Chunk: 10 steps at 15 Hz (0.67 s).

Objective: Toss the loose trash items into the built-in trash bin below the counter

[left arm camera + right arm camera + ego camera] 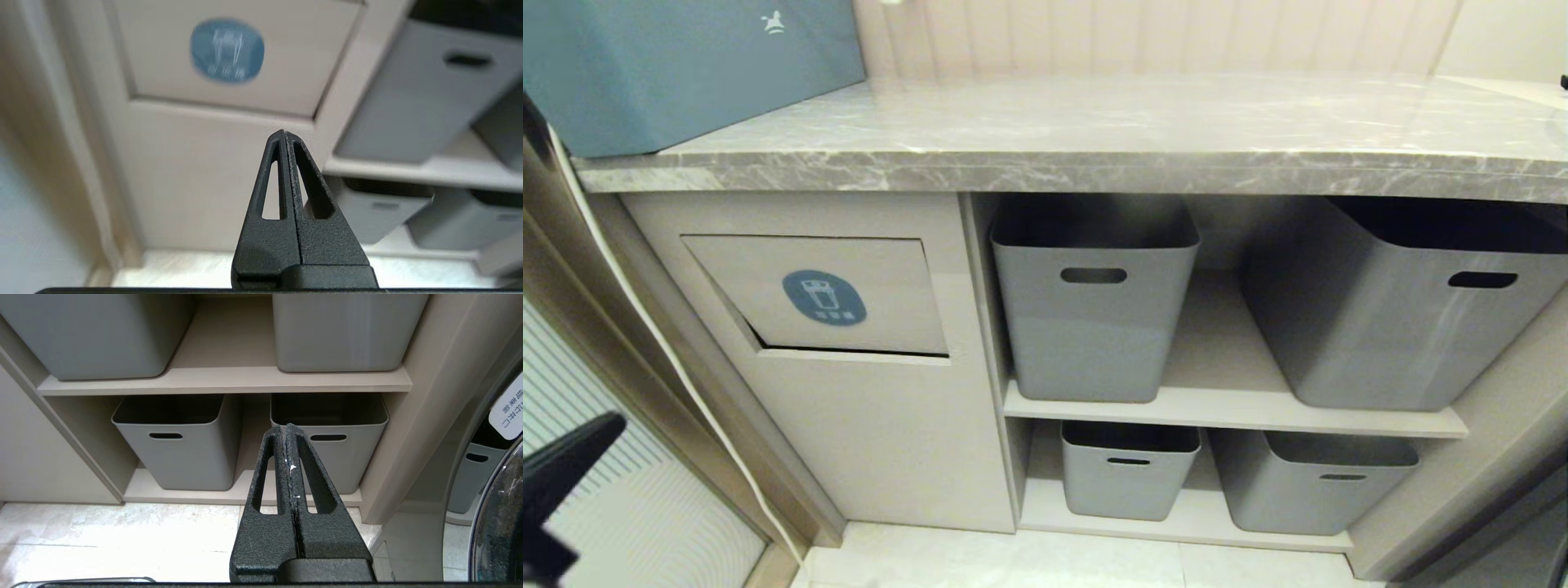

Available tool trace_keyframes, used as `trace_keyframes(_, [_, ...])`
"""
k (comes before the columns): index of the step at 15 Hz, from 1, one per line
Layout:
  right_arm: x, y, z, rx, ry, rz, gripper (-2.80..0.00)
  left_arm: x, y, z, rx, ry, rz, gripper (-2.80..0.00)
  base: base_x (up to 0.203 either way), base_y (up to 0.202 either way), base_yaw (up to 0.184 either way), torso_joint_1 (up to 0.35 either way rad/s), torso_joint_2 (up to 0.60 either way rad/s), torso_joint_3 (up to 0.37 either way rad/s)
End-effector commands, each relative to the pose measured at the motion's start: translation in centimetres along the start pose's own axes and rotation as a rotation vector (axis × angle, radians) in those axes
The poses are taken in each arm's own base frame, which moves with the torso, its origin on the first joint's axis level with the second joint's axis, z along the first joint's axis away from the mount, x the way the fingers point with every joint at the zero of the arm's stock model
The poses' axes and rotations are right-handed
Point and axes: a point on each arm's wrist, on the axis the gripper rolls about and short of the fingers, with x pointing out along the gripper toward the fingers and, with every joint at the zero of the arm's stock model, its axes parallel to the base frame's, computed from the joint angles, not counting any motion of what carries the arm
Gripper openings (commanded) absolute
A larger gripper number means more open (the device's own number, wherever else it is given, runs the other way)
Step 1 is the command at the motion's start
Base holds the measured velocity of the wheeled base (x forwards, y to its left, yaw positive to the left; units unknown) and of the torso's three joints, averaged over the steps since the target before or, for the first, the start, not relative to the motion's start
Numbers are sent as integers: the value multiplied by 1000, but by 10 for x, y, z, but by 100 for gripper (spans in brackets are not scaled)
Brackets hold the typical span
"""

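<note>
Below the surface (pixel 1094 122), facing the bin flap (pixel 241 61): left tool (pixel 284 134) pressed together, empty, seemingly after dropping trash.

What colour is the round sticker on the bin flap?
Blue, with a white bin icon; the sticker shows best in the head view.

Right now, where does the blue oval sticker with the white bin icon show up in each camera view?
Head view: the blue oval sticker sits centre-left, on the beige tilting flap under the grey marble counter.
Left wrist view: the sticker is near the top, beyond the shut left gripper.
Right wrist view: not in it.
Shared landmark: the grey plastic handled tubs on the shelves appear in all three.
</note>
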Motion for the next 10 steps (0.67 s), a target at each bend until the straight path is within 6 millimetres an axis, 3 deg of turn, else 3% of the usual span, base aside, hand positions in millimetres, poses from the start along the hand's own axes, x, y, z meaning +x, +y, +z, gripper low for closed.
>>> trace_keyframes(1, [0,0,0,3,2,-3,-280,-60,-10,-17,42,-136,7,-280,0,0,0,0,0,0])
trace_keyframes(3, [0,0,0,4,2,-4,-280,-74,-7,-50,71,-51,85,-280,0,0,0,0,0,0])
trace_keyframes(5, [0,0,0,4,2,-4,-280,-76,-1,-89,70,241,142,-280,0,0,0,0,0,0])
trace_keyframes(8, [0,0,0,4,1,-4,-280,-77,0,-96,82,313,-43,-280,0,0,0,0,0,0])
trace_keyframes(10, [0,0,0,3,2,-4,-280,-78,2,-100,84,339,-68,-280,0,0,0,0,0,0])
